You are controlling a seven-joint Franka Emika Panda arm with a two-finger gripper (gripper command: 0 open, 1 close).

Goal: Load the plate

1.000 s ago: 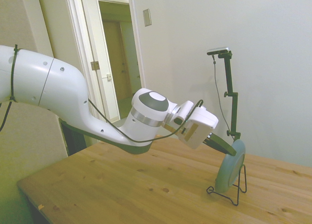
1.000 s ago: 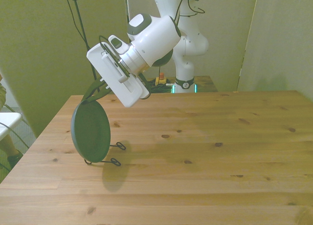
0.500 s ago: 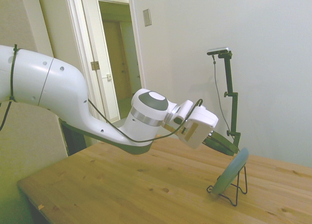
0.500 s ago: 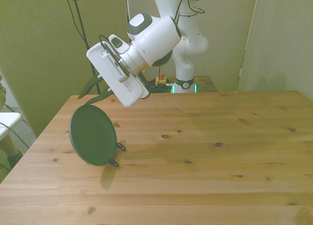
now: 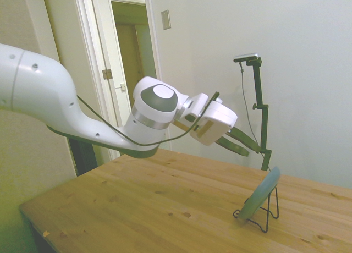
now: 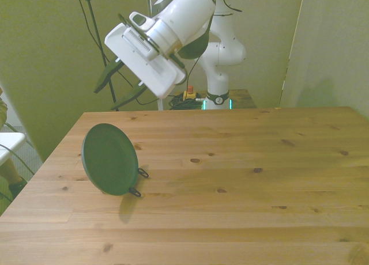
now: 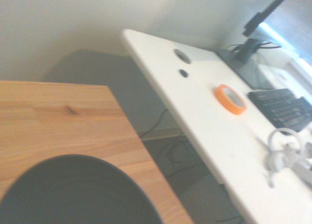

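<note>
My gripper (image 5: 246,144) hangs in the air with its two dark fingers (image 5: 231,147) spread apart and nothing between them; in the front view it (image 6: 119,86) sits above the table's far corner on that view's left, clear of everything. Just behind it I see the white wrist block (image 6: 147,59) with a black cable (image 5: 165,140) looping along the arm (image 5: 66,113). Below and beyond the fingertips, well apart from them, the plate (image 5: 259,194) stands on edge on the thin black wire stand (image 5: 268,213), tilted back against the stand's upright loop, its lower rim down near the stand's feet. From the front view the plate (image 6: 109,159) shows me its dull green round front, and two small wire loops of the stand (image 6: 138,182) poke out beside it on the wooden table (image 6: 242,178). My wrist camera catches the top curve of the plate (image 7: 73,195) against the table's corner (image 7: 63,119), and past that edge a white desk (image 7: 204,112) carrying an orange ring (image 7: 230,98), a dark keyboard (image 7: 282,109) and some white cord (image 7: 282,151), all rather soft in focus.
</note>
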